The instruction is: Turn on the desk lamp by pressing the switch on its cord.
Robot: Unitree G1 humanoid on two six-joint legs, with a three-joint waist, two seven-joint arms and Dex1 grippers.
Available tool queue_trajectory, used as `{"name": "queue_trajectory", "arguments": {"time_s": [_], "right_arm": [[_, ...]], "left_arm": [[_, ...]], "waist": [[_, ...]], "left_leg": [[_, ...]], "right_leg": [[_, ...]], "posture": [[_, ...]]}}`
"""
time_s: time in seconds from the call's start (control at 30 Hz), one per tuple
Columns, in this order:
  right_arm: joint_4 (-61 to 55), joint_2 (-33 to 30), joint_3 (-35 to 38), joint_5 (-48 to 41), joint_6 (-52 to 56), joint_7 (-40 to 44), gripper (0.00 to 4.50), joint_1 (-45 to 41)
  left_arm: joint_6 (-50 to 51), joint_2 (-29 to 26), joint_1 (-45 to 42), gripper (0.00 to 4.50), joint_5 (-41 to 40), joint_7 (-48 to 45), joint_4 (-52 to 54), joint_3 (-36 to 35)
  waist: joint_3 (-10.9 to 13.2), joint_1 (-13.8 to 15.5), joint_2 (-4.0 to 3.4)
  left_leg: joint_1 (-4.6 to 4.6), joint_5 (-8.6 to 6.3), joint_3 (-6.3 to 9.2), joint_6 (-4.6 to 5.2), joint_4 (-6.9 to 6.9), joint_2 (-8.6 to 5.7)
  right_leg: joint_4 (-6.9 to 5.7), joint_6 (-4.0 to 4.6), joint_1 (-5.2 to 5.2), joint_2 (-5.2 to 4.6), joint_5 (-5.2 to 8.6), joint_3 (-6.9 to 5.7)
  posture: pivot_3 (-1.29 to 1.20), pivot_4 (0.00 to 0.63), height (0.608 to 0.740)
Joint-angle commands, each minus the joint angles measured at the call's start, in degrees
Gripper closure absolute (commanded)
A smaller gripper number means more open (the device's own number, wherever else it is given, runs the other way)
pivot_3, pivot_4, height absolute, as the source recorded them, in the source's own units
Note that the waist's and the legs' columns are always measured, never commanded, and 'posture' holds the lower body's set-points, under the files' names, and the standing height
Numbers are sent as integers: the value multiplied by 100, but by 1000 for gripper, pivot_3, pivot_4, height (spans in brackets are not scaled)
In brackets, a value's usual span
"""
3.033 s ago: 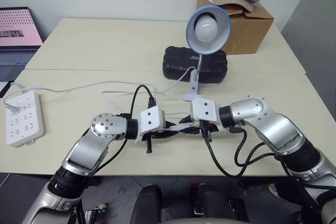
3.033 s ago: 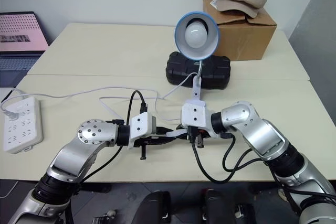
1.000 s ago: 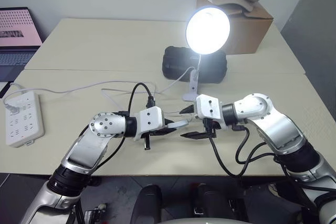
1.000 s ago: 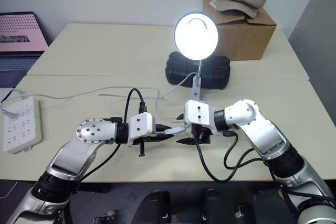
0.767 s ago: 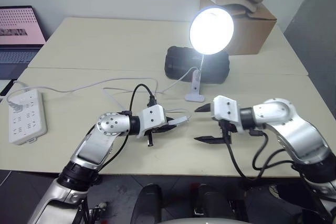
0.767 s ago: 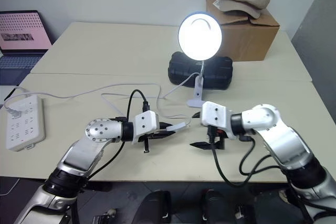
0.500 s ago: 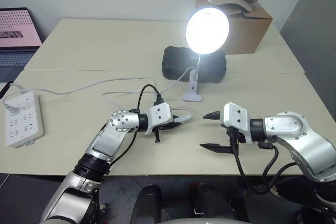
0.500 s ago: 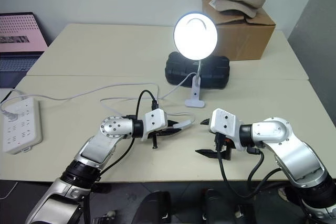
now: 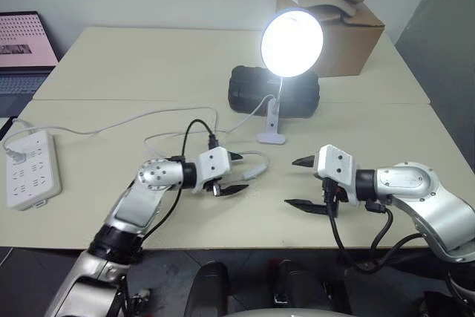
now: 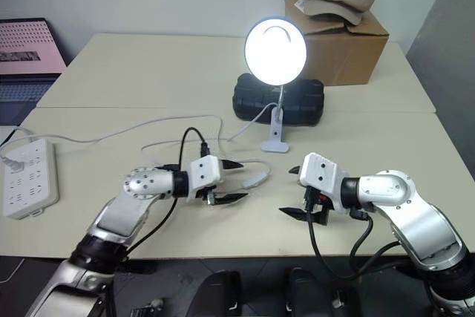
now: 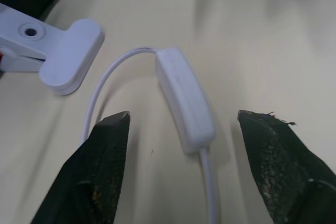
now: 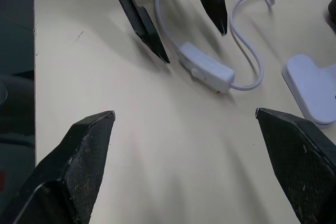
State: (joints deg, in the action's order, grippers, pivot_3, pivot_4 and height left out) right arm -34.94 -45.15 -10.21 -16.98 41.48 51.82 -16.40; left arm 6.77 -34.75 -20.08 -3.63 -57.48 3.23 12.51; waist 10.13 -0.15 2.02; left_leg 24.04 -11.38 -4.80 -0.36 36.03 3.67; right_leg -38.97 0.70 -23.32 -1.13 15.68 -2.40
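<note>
The desk lamp (image 9: 292, 42) stands lit at the table's middle, its white clip base (image 9: 272, 137) on the tabletop. The switch (image 9: 254, 171) lies flat on the table on its white cord (image 9: 111, 122). My left gripper (image 9: 239, 174) is open, its black fingertips on either side of the switch's near end without touching it; the left wrist view shows the switch (image 11: 185, 100) free between them. My right gripper (image 9: 292, 182) is open and empty, a short way to the right of the switch (image 12: 206, 70).
A white power strip (image 9: 31, 168) lies at the left edge, with the cord looping from it across the table. A black case (image 9: 252, 90) sits behind the lamp. A cardboard box (image 9: 349, 31) with a cap is at the back right, and a laptop (image 9: 26, 42) at the far left.
The lamp has gone from dark to lit. My left gripper has opened and let go of the switch, which now rests on the table. My right gripper has drawn back to the right.
</note>
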Motion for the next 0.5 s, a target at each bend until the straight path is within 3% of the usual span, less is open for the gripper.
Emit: {"name": "queue_trajectory", "arguments": {"time_s": [0.03, 0.13, 0.3, 0.5], "right_arm": [[39, -33, 267, -44, -399, 18, 0, 21], [298, -16, 747, -181, -1153, 205, 0, 294], [644, -163, 1262, -356, -1721, 547, 0, 765], [857, -164, 1276, -442, -1900, 681, 0, 721]], "left_arm": [[480, -209, 293, 510, -408, 158, 932, -561], [1310, -645, 1341, 510, -1120, 145, 2064, -1610], [1986, -998, 2550, 510, -1752, 179, 2839, -2703], [2331, -993, 2749, 510, -2065, 423, 3046, -2967]], "waist": [[0, 4, 0], [0, -13, 0], [0, -3, 1], [2, 30, -1]], "left_leg": [[0, 0, 0, 0, 1, 0], [0, 0, -3, 0, 1, -1], [-5, -1, 0, -2, -5, 2], [-18, -1, 8, -2, 0, 1]], "right_leg": [[0, 0, 1, 0, 0, -1], [2, -1, 1, -2, 0, 3], [3, 5, 2, -2, 6, -3], [3, 32, 10, -6, 19, -8]], "posture": [[0, 150, 740], [0, 150, 740], [0, 150, 740], [0, 150, 740]]}}
